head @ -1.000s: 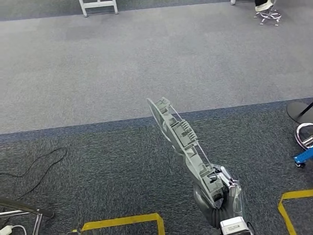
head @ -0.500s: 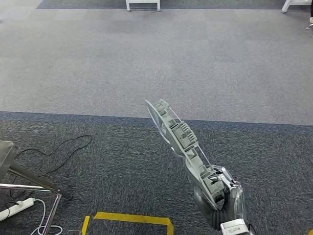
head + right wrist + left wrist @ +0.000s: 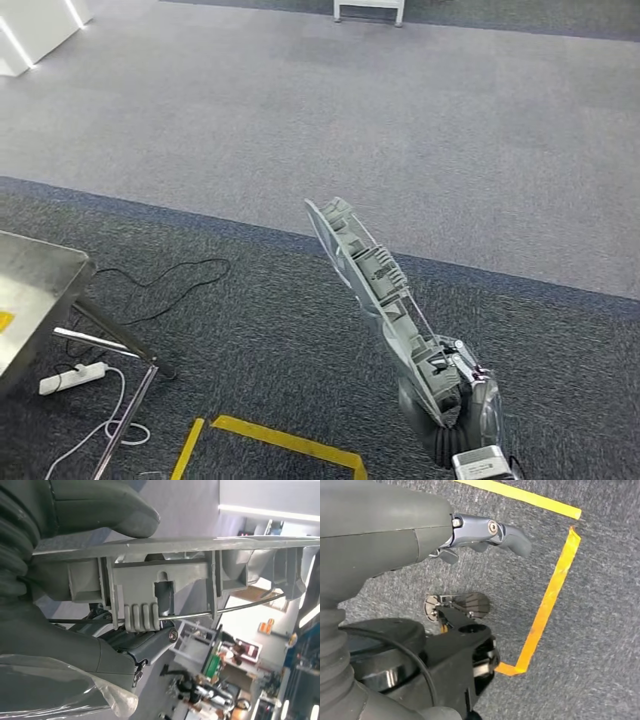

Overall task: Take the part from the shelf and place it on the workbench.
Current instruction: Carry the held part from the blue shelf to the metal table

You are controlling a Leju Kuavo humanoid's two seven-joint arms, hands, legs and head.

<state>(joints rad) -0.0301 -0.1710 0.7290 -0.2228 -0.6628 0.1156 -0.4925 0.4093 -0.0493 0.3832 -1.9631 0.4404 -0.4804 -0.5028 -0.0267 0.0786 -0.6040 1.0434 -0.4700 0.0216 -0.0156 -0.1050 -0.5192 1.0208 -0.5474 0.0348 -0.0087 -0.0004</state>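
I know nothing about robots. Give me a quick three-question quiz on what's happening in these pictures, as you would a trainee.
1. True or false: the right hand holds the long grey part.
2. The metal workbench lies toward which side of the head view? A) left B) right C) top centre
3. Fill in: the left hand hangs over carpet marked with ____ tape.

Key: 1. True. 2. A. 3. Yellow.

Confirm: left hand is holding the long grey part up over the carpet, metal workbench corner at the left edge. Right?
Not quite: the right hand holds the long grey part, as the head view shows. It is over the carpet, and the metal workbench corner is at the left edge.
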